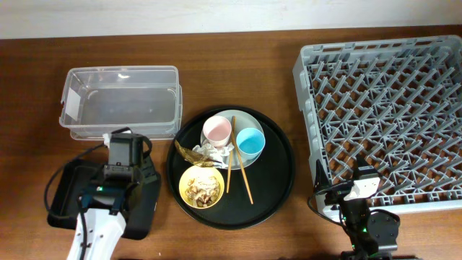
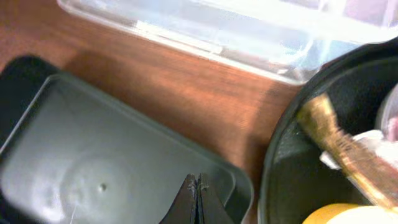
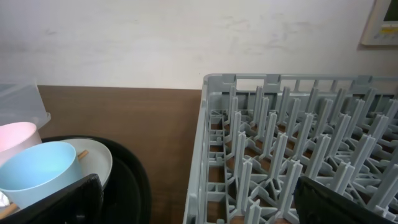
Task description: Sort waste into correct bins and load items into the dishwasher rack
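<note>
A brown wooden bench [image 1: 238, 43] carries everything. Overhead, the crumpled napkin [image 1: 216, 152] lies on the round black tray [image 1: 274, 180] beside the dishwasher rack [image 1: 382, 108]; the left arm [image 1: 101, 217] reaches forward over the shallow black tray [image 1: 148, 209]. Left wrist: the left pincer [image 2: 198, 183] is shut, empty, and should open before swinging right for the napkin. Right wrist: the right pincer [image 3: 198, 186] gapes wide, level, beside the rack.

Glossy clear plastic box [image 1: 123, 105], wooden table [image 1: 238, 58] (smooth)
</note>
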`<state>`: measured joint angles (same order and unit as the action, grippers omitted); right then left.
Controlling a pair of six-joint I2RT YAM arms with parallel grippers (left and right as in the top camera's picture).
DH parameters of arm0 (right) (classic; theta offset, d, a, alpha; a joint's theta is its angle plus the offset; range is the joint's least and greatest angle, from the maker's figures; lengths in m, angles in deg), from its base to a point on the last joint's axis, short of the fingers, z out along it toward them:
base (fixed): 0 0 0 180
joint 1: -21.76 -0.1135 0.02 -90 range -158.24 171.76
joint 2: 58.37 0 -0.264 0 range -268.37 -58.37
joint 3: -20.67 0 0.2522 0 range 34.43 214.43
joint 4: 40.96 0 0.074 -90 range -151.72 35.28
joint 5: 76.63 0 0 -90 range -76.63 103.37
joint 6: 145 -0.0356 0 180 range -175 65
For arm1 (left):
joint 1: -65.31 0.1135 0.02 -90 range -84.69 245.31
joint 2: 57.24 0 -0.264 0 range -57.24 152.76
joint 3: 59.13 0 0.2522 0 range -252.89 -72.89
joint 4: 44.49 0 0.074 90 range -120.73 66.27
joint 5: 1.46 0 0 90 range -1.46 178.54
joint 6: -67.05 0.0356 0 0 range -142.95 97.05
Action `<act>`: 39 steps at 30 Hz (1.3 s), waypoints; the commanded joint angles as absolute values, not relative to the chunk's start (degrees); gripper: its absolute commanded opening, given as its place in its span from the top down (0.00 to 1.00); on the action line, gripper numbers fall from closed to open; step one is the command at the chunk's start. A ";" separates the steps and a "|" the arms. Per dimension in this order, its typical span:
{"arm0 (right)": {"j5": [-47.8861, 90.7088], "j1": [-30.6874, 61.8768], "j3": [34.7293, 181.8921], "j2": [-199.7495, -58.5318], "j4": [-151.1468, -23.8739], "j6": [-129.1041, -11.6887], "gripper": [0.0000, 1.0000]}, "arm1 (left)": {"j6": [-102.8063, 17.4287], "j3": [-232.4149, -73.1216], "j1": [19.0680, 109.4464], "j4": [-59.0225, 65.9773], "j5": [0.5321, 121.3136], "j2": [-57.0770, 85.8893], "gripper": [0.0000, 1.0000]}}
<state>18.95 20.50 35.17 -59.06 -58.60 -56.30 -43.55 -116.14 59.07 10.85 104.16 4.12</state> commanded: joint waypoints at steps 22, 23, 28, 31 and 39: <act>18.87 20.33 34.75 -58.68 -58.69 -56.39 0.01 | -35.64 -111.92 69.34 -12.25 90.78 25.83 1.00; 18.87 20.33 34.75 -58.68 -58.69 -56.39 0.01 | -35.62 -111.92 69.34 -13.12 90.60 26.15 1.00; 18.87 20.33 34.75 -58.68 -58.69 -56.39 0.01 | -33.28 -111.92 69.34 -18.67 81.21 29.80 0.99; 18.87 20.33 34.75 -58.68 -58.69 -56.39 0.01 | -32.89 -111.92 69.34 -19.90 79.70 31.79 0.99; 18.87 20.33 34.75 -58.68 -58.69 -56.39 0.01 | -29.35 -111.92 69.34 -20.77 63.35 33.02 0.99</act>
<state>18.95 20.50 35.17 -59.06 -58.63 -56.28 -31.29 -112.05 69.16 -20.58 73.69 32.41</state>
